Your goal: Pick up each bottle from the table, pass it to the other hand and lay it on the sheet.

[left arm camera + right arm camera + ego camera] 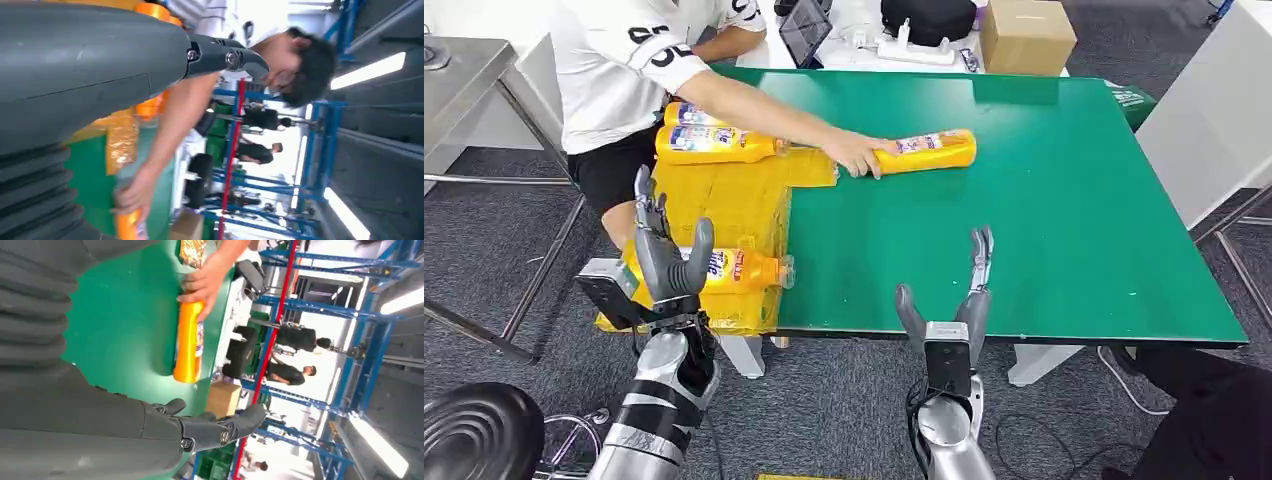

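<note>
A yellow bottle (924, 151) lies on its side mid-table on the green table (1064, 230), and a person's hand (856, 155) holds its cap end; the same bottle (188, 342) appears in the right wrist view. On the yellow sheet (724, 205) at the table's left lie two bottles (714, 143) at the far end and one bottle (734, 269) at the near end. My left hand (662, 250) is raised, fingers spread, in front of the near bottle and holds nothing. My right hand (954, 300) stands open at the table's near edge, empty.
A person in a white shirt (624, 70) leans in from the far left, arm stretched across the sheet. A cardboard box (1027, 35), a tablet (805, 28) and a dark bag (927, 17) sit on a white table behind. A black stool (479, 430) stands near my left arm.
</note>
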Controlling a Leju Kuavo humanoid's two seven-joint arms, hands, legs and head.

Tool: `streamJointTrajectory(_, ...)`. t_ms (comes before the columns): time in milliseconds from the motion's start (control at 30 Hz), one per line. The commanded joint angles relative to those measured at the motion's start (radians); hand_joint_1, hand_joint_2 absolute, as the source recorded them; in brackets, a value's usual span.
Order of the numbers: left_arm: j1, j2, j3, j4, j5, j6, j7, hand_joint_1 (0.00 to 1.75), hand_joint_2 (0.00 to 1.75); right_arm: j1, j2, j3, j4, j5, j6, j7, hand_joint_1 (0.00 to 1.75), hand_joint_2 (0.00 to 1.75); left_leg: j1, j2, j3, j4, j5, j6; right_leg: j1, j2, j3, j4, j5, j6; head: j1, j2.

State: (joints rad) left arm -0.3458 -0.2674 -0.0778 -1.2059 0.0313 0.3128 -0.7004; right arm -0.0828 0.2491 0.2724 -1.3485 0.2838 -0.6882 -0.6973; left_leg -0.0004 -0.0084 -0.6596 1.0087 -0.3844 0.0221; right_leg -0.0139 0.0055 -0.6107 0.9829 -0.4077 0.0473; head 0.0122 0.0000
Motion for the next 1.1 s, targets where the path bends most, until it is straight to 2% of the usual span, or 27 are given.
streamJointTrajectory(33,0.001,-0.007,0.007,-0.044,-0.004,0.000,0.002,0.00,1.75,-0.010,-0.012,-0.037,0.014,-0.004,0.000,-0.001,0.00,1.75,0.001,0.001,0.005,0.001,-0.002,-0.001,0.001,0.000,0.005,0.000,-0.001,-0.002,0.000,0.000)
streamJointTrajectory(267,0.005,-0.005,0.005,-0.038,-0.006,-0.002,0.002,0.00,1.75,-0.011,-0.015,-0.035,0.015,-0.006,-0.001,-0.001,0.00,1.75,0.000,0.001,0.004,0.000,-0.001,-0.001,0.001,0.000,0.004,-0.001,0.000,-0.002,0.000,0.000)
streamJointTrajectory(400,0.005,-0.005,0.005,-0.038,-0.006,-0.002,0.002,0.00,1.75,-0.011,-0.015,-0.035,0.015,-0.006,-0.001,-0.001,0.00,1.75,0.002,0.001,0.009,0.001,-0.004,-0.003,0.002,-0.001,0.009,0.000,-0.003,-0.003,0.000,0.000)
streamJointTrajectory(467,0.005,-0.005,0.005,-0.038,-0.006,-0.002,0.002,0.00,1.75,-0.011,-0.015,-0.035,0.015,-0.006,-0.001,-0.001,0.00,1.75,0.001,0.001,0.005,0.000,-0.001,-0.002,0.001,0.000,0.005,-0.001,-0.001,-0.002,0.000,0.000)
streamJointTrajectory(633,0.005,-0.005,0.005,-0.038,-0.006,-0.002,0.002,0.00,1.75,-0.011,-0.015,-0.035,0.015,-0.006,-0.001,-0.001,0.00,1.75,0.001,0.001,0.005,0.000,-0.001,-0.002,0.001,-0.001,0.005,0.000,-0.001,-0.002,0.000,0.000)
streamJointTrajectory(800,-0.004,0.003,0.001,0.010,-0.008,-0.012,0.002,0.00,1.75,-0.038,-0.028,-0.046,0.082,0.003,0.039,0.007,0.00,1.75,0.001,0.000,0.005,0.000,-0.001,-0.002,0.001,-0.001,0.005,-0.001,-0.001,-0.002,0.000,0.000)
streamJointTrajectory(867,-0.009,0.011,-0.005,0.041,-0.018,-0.019,0.002,0.00,1.75,-0.081,-0.051,-0.039,0.159,0.076,0.083,0.077,0.00,1.75,0.002,0.001,0.009,0.000,-0.003,-0.002,0.002,0.000,0.010,-0.002,-0.002,-0.003,0.000,0.000)
streamJointTrajectory(967,-0.016,0.023,-0.009,0.071,-0.039,-0.022,0.002,0.00,1.75,-0.177,-0.095,-0.040,0.285,0.172,0.155,0.213,0.00,1.75,0.001,0.003,0.008,-0.001,-0.001,-0.002,0.001,0.001,0.008,-0.003,0.001,-0.002,0.000,0.000)
streamJointTrajectory(1100,-0.033,0.030,-0.008,0.101,-0.087,-0.007,0.002,0.00,1.75,-0.359,-0.166,-0.031,0.476,0.326,0.251,0.381,0.00,1.75,0.001,0.003,0.007,0.000,0.000,-0.001,0.001,0.001,0.006,-0.002,0.002,-0.003,0.000,0.000)
